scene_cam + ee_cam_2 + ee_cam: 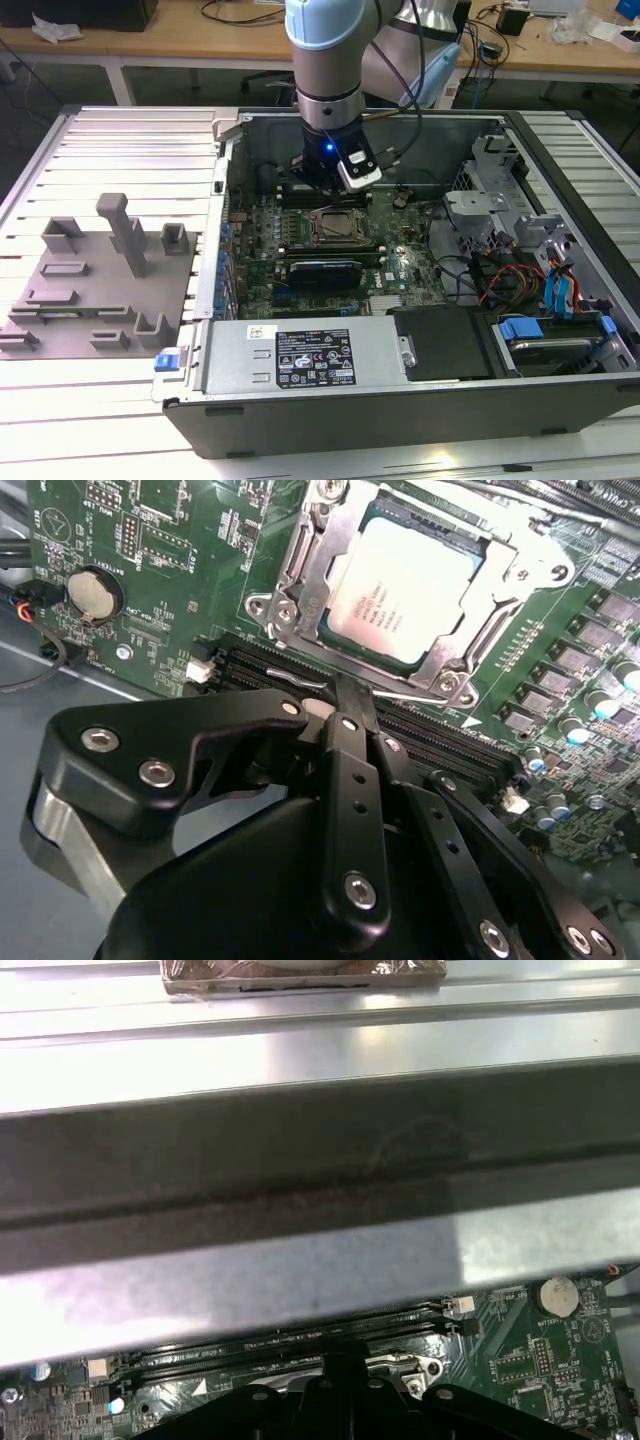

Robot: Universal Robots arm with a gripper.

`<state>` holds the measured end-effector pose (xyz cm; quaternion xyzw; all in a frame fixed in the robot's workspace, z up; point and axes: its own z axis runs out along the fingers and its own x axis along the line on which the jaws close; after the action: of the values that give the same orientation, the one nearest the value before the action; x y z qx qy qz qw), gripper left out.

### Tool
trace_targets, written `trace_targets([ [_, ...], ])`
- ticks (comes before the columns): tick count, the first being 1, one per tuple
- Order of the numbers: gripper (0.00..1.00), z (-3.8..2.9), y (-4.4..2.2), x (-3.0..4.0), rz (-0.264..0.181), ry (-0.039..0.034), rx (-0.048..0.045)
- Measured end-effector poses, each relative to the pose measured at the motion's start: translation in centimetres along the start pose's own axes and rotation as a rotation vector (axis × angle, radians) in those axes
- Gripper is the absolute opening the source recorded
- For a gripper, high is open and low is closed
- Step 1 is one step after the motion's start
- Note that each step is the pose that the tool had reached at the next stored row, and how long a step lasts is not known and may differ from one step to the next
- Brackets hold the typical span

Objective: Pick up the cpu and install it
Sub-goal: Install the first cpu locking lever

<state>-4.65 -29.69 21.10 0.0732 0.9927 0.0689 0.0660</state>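
The cpu [405, 590] already lies flat inside the socket frame [300, 575], and my gripper [347, 692] hangs just beside that frame with its jaws closed on nothing, so I think I should move slowly and not bump the chip crooked.

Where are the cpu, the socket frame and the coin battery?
cpu [405, 590], second wrist view, centre of top.
socket frame [298, 570], second wrist view, its metal side bar.
coin battery [92, 593], second wrist view, its round face.
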Motion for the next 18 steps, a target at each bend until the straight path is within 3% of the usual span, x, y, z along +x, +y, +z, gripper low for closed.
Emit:
trace_targets([
  [3, 0.11, 0.18, -0.03, 0.03, 0.016, -0.0027, 0.0021],
  [6, 0.11, 0.62, -0.09, 0.08, 0.063, -0.0136, 0.0074],
  [13, 0.11, 1.2, -0.16, 0.0, 0.125, -0.0237, 0.0153],
  [18, 0.11, 1.04, -0.12, -0.05, 0.131, -0.0252, 0.0153],
])
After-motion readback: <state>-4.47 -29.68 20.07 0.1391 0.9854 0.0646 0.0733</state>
